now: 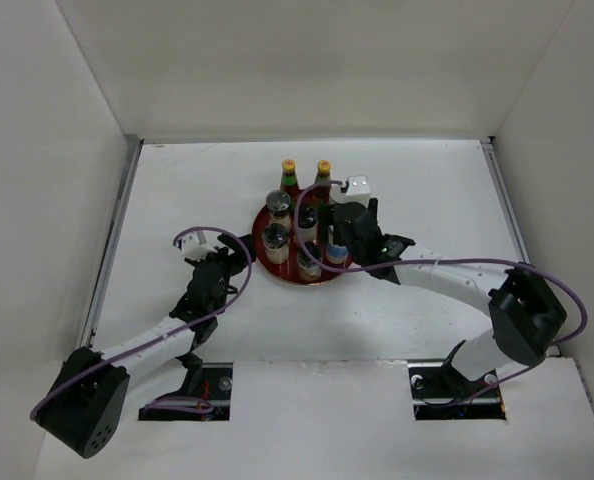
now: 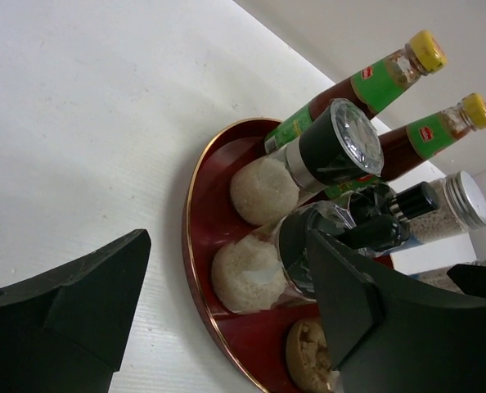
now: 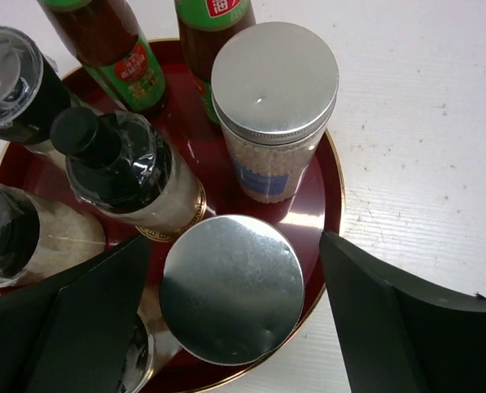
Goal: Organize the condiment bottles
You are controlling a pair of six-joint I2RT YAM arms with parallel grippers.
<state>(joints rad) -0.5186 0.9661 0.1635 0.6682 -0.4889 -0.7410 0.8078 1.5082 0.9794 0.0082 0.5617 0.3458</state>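
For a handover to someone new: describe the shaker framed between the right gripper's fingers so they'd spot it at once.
Start at the round red tray. At its rim nearest the right gripper stands a shaker with a plain silver lid, framed by the open fingers. The jars beside it have dark lids; the other silver-topped shaker stands farther in, by the red bottles.
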